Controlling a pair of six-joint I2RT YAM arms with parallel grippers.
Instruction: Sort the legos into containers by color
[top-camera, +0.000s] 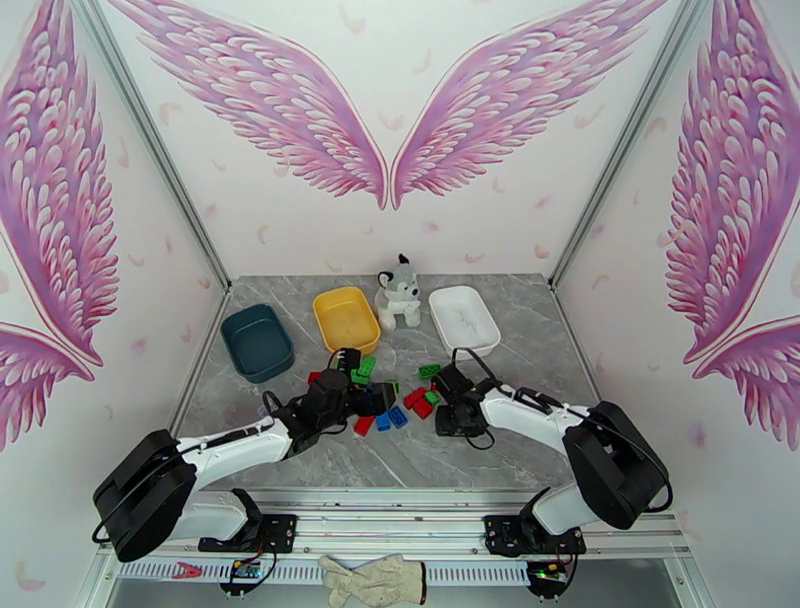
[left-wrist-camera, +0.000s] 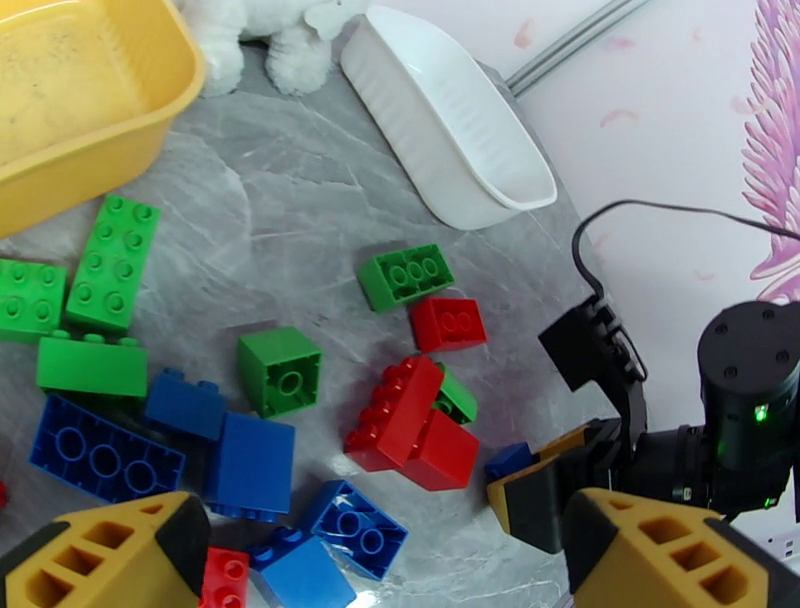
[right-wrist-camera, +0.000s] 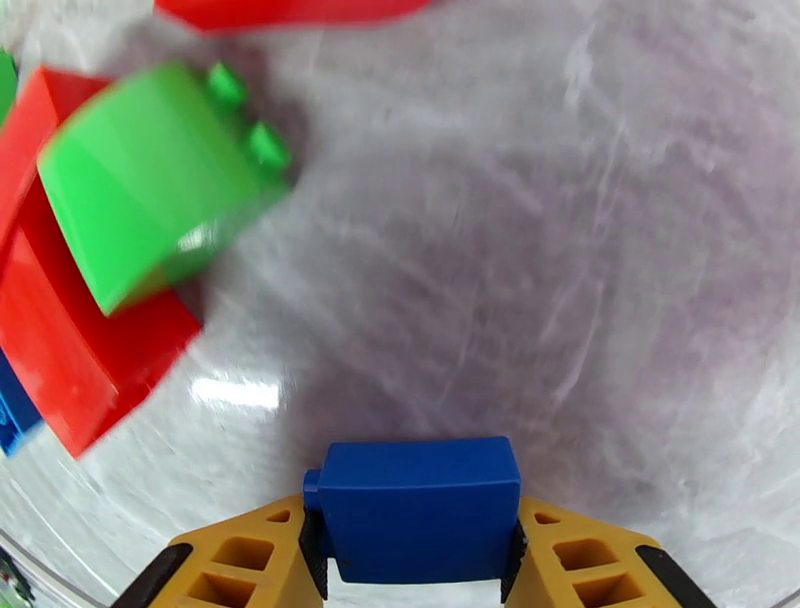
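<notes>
Right fingers (right-wrist-camera: 285, 555) are pinching a small blue lego (right-wrist-camera: 415, 510) by two opposite sides, low over the grey table (right-wrist-camera: 600, 250), at the right edge of the pile. I can't tell if it is lifted off the table or resting on it.

Just left of it in my right wrist view, a green lego (right-wrist-camera: 150, 190) lies tilted on a red lego (right-wrist-camera: 80, 340); both are blurred.

Left fingers (left-wrist-camera: 650, 550) are spread wide and hover over the left part of the pile.

The loose legos (top-camera: 385, 395) sit on the table between the two arms, in front of the tubs. Left wrist view:
- A long green one (left-wrist-camera: 113, 262) just beside the yellow tub (left-wrist-camera: 90, 90).
- A green cube (left-wrist-camera: 280, 370) standing alone.
- A green flat one (left-wrist-camera: 405, 275) with a small red one (left-wrist-camera: 448, 323) touching it.
- Two red ones (left-wrist-camera: 410, 425) stacked crooked.
- Several blue ones (left-wrist-camera: 105, 460) close to my fingers.

At the back of the table:
- Dark teal tub (top-camera: 257, 343) on the left.
- Yellow tub in the middle.
- White tub (top-camera: 463, 318) on the right.
- Plush husky (top-camera: 398, 293) upright between the yellow and white tubs.

A glove (top-camera: 375, 578) lies at the near edge, below the arm bases.
</notes>
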